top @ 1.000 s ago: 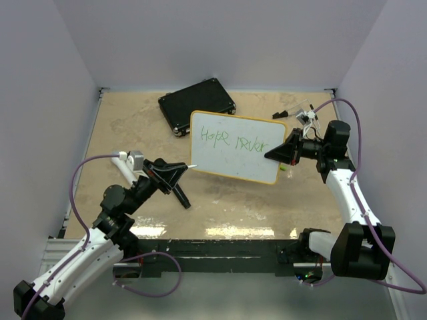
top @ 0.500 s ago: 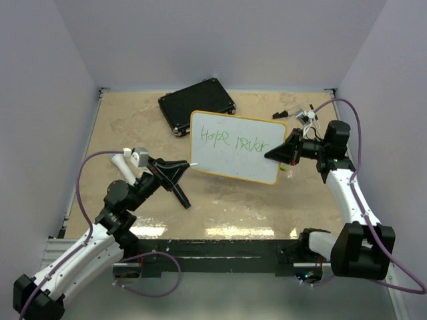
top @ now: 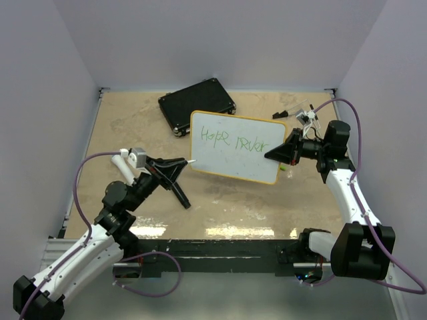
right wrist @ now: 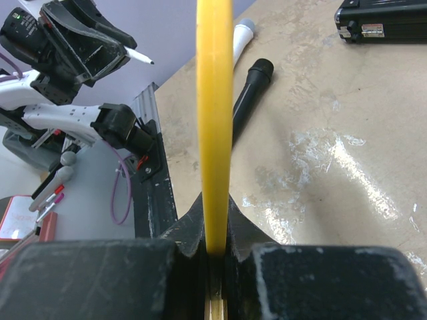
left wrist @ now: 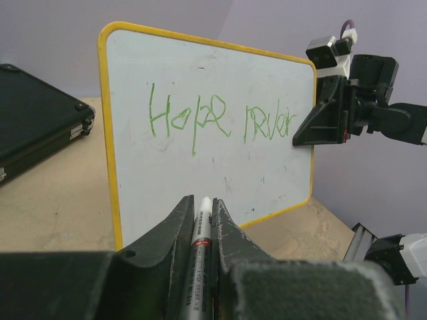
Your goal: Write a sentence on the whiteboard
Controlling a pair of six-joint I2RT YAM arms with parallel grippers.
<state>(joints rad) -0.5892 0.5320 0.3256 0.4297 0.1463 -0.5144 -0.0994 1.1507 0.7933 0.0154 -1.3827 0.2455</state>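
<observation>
The whiteboard [top: 237,147] is held up off the table, white with a yellow rim. My right gripper [top: 275,155] is shut on its right edge; in the right wrist view the rim [right wrist: 213,120] runs edge-on between the jaws of the gripper [right wrist: 214,207]. The sentence [top: 233,141] is green handwriting across the upper face, also in the left wrist view [left wrist: 220,123]. My left gripper [top: 181,164] is shut on a silver marker [left wrist: 201,227]. The marker's white tip points at the board's lower left part [left wrist: 167,193], close to it; contact cannot be told.
A black case [top: 197,103] lies behind the board at the back left. A black tube [top: 180,195] and a white tube [top: 122,165] lie on the table near my left arm. Small clutter [top: 300,113] sits at the back right. A green bit [top: 283,169] lies under the right gripper.
My left gripper with the marker has barely moved. The right arm and the board have not moved. The writing is unchanged.
</observation>
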